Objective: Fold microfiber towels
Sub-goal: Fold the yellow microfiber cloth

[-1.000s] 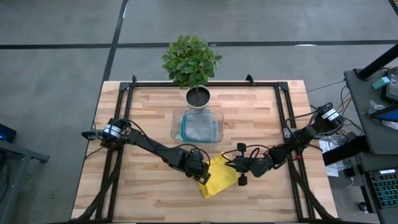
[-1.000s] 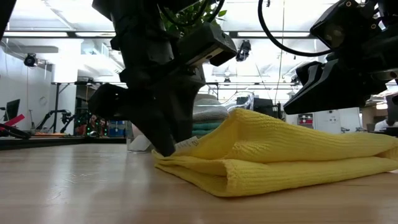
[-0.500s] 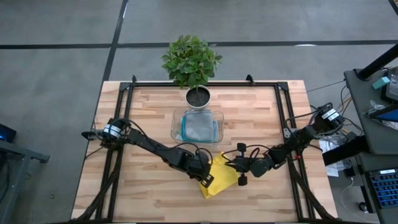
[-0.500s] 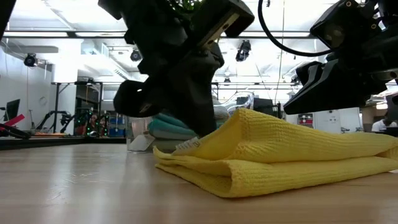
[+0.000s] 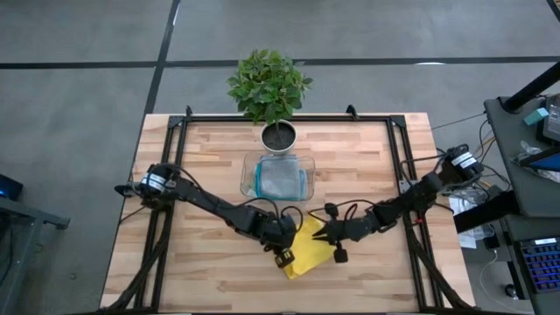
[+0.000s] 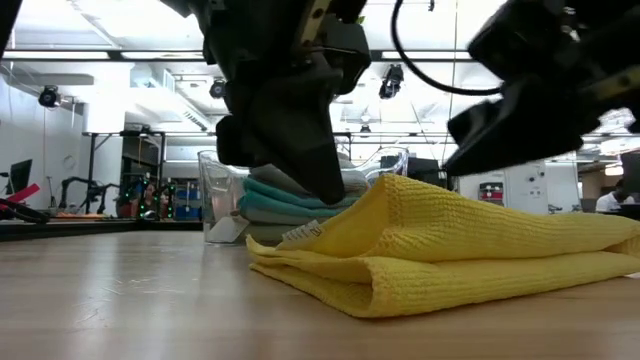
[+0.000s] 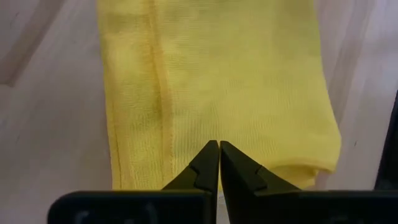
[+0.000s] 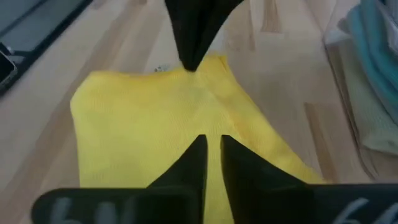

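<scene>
A yellow microfiber towel (image 5: 308, 248) lies folded in layers on the wooden table near its front edge, its fold (image 6: 370, 290) facing the low camera. My left gripper (image 7: 219, 146) is shut, pointing steeply down at the towel's left corner (image 6: 320, 225); no cloth shows between its fingers. I cannot tell whether the tips touch the towel. My right gripper (image 8: 213, 140) hovers over the towel's right part (image 8: 155, 118) with a narrow gap between its fingers, clear of the cloth.
A clear plastic tray (image 5: 248, 175) with folded grey and teal towels (image 5: 280, 178) stands behind the yellow towel at the table's middle. A potted plant (image 5: 269, 83) stands at the far edge. Bare wood lies left and right of the towel.
My left gripper has rolled about its own axis and risen a little, from the table beside the towel's left corner to just over that corner. My right gripper has turned slightly toward the towel. The yellow towel has kept its shape and place.
</scene>
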Tool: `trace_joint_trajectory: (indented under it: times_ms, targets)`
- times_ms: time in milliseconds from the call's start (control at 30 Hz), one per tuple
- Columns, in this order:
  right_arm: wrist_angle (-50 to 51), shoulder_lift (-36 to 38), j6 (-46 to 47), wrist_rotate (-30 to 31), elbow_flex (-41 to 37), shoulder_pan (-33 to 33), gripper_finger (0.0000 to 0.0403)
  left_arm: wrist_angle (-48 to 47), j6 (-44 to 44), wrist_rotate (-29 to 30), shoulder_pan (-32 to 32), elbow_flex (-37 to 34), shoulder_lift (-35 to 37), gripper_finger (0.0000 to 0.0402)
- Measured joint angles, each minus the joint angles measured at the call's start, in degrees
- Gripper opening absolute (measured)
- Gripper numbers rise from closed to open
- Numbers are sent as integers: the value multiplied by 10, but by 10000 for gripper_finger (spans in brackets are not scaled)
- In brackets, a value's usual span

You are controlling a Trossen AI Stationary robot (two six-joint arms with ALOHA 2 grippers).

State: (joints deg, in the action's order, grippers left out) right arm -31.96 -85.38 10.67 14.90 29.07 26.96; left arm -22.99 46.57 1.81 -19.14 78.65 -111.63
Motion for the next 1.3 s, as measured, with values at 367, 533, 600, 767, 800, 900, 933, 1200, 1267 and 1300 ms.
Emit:
trace_joint_trajectory:
  times_ms: [367,533,600,767,800,900,933,1200,1267,1300]
  targets:
    - [19,-27,-9,-122,66,-79,135,-3,-82,1,-4,-5,8,0]
    - [33,-78,-22,-154,103,-100,168,0,-99,2,-5,-19,24,0]
    - [38,-97,-29,-155,119,-108,177,-2,-98,3,-5,-32,38,0]
    - [47,-133,-46,-182,144,-123,189,-1,-96,14,-5,-52,62,0]
    - [51,-137,-49,-185,146,-124,189,1,-96,16,-5,-52,66,0]
    - [51,-144,-58,-188,150,-129,187,3,-96,19,-5,-59,77,0]
    - [51,-147,-58,-189,150,-131,187,4,-96,21,-5,-60,77,0]
    - [58,-167,-72,-234,150,-135,183,17,-97,34,-4,-77,87,0]
    - [57,-169,-76,-244,150,-134,178,17,-97,34,-4,-77,87,0]
    - [56,-169,-77,-245,150,-134,174,19,-96,34,-4,-77,87,0]
